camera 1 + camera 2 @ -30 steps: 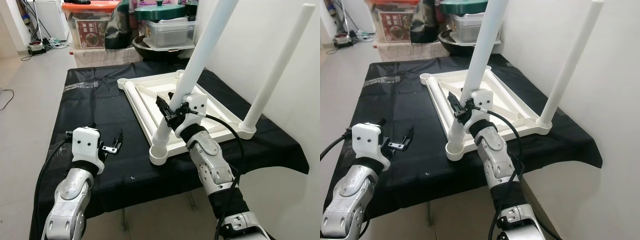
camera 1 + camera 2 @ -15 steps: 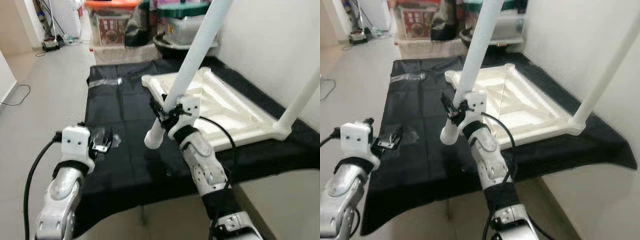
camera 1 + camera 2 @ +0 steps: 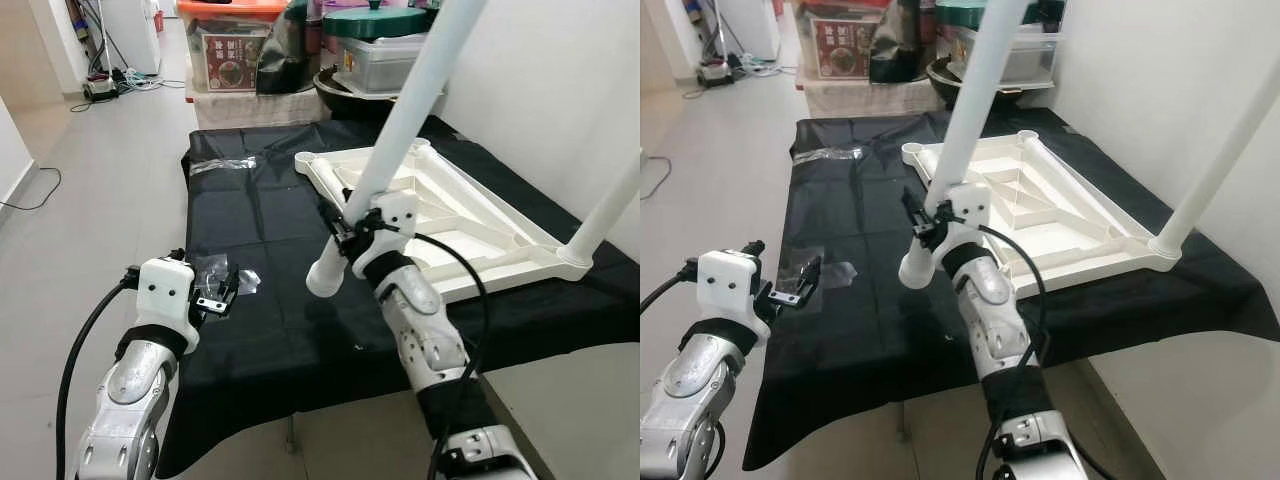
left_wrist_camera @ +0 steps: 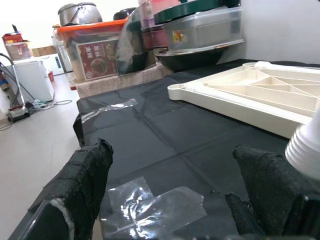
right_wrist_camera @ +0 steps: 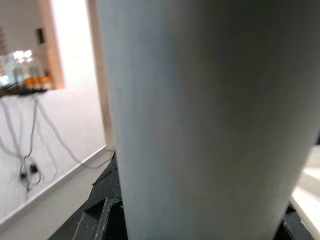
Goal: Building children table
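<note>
A white tabletop [image 3: 470, 215] lies upside down on the black-clothed table [image 3: 260, 220]. One white leg [image 3: 612, 200] stands upright in its near right corner. My right gripper [image 3: 345, 228] is shut on a second white leg [image 3: 400, 130], which tilts up and to the right. That leg's hollow lower end [image 3: 325, 280] hangs over the cloth beside the tabletop's left edge. The held leg [image 5: 200, 125] looms close in the right wrist view. My left gripper [image 4: 175, 190] is open, low over a crumpled clear plastic wrap [image 4: 155, 207] on the cloth, with nothing between its fingers [image 4: 85, 170].
Storage boxes, pots and a black bag [image 3: 340, 45] are piled behind the table. A white wall [image 3: 560, 90] runs close along the table's right side. Open floor [image 3: 90, 170] lies to the left, with cables near the far wall.
The camera has shifted. The right gripper has carried the leg's lower end away from the tabletop's near corner, out over the cloth to the left. The left gripper stays open.
</note>
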Available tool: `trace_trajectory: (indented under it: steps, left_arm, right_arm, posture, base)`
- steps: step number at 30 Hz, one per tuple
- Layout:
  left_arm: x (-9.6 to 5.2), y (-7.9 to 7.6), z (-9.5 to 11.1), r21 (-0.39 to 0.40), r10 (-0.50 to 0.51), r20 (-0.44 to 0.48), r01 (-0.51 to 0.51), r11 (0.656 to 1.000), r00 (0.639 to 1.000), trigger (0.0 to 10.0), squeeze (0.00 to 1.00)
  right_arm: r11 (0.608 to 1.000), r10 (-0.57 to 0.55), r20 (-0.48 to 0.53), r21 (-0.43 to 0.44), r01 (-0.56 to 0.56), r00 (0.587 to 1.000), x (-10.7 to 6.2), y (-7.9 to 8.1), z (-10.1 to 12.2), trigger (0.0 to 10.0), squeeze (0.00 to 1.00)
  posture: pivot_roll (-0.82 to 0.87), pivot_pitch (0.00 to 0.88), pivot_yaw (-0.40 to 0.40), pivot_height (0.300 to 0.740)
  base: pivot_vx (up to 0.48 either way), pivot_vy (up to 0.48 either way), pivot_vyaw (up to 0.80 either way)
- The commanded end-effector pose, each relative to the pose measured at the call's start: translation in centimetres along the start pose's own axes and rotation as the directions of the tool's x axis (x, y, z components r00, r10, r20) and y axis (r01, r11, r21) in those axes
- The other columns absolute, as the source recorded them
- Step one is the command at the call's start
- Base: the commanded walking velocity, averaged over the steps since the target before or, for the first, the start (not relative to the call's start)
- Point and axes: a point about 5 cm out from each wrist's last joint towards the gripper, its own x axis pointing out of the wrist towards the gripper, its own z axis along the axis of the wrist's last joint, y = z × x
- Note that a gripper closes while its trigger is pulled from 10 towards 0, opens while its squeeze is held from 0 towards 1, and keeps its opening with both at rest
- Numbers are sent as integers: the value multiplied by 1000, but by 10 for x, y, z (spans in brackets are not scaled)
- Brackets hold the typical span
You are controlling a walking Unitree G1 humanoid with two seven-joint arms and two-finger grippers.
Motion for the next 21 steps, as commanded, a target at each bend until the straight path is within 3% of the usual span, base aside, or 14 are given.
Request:
trace_trajectory:
  steps: [1, 8, 14, 19, 21]
  left_arm:
    - [-1, -1, -4, 18, -3, -11, 4, 1000, 1000, 10000, 0]
    - [-1, -4, -5, 19, -4, -13, 4, 1000, 1000, 10000, 0]
    - [-2, -4, -6, 23, 2, -17, -2, 1000, 1000, 10000, 0]
    - [-3, -4, -8, 28, 6, -23, -6, 1000, 1000, 10000, 0]
    - [-2, -4, -8, 31, 8, -24, -7, 999, 1000, 10000, 0]
  right_arm:
    - [997, 47, 59, -58, -44, 997, 5, -11, 22, 0, 0]
    - [967, 137, 25, -221, -128, 990, 4, -39, 43, 0, 0]
    - [928, 228, -63, -290, -236, 972, -3, -46, 44, 0, 0]
    - [883, 279, -190, -335, -329, 941, -18, -52, 27, 0, 0]
    - [839, 301, -263, -384, -386, 917, -30, -53, 14, 0, 0]
  posture:
    - [25, 0, -26, 740]
    - [20, 0, -37, 740]
    - [18, 0, -39, 740]
    - [18, 0, -40, 740]
    - [13, 0, -35, 740]
  base:
    - [0, 0, 0]
    - [0, 0, 0]
    - [0, 0, 0]
    - [0, 0, 0]
    - [0, 0, 0]
